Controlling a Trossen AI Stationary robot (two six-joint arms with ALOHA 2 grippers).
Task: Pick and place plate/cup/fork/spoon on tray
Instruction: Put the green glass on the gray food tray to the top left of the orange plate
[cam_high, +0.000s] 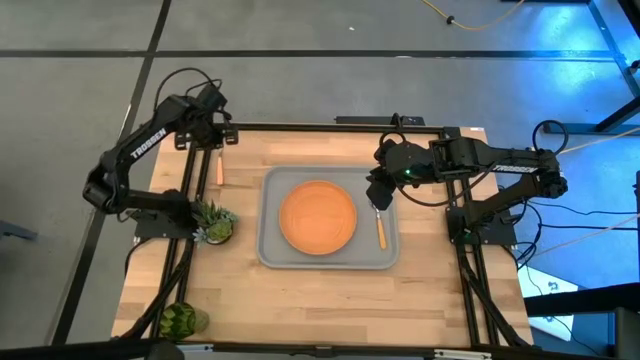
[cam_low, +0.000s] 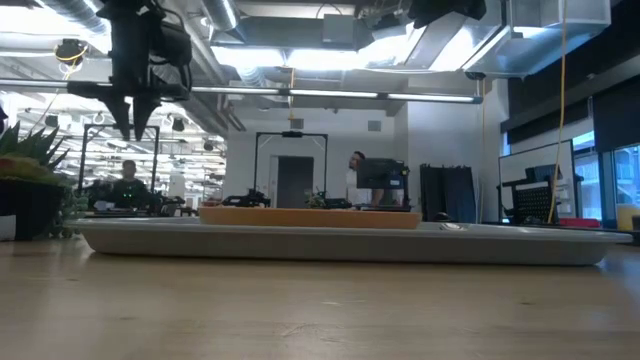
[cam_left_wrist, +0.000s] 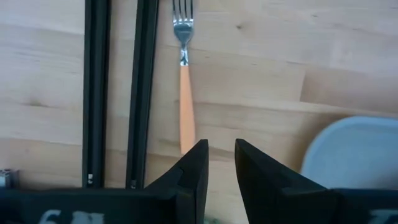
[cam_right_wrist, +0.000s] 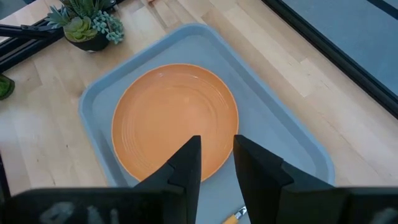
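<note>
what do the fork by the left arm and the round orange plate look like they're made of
The slim fork with the orange handle: shiny silver tined head, likely metal by its glints; matte orange handle, possibly plastic. The round flat orange plate: smooth, slightly glossy, with faint concentric rings; glazed ceramic or plastic, hard to tell which.

The fork (cam_left_wrist: 185, 87) is seen lying on the wooden table (cam_left_wrist: 261, 81) beside two black rails (cam_left_wrist: 118, 93), beyond the parted fingers of the left gripper (cam_left_wrist: 221, 163); a tray (cam_left_wrist: 354, 152) corner is glimpsed.
</note>
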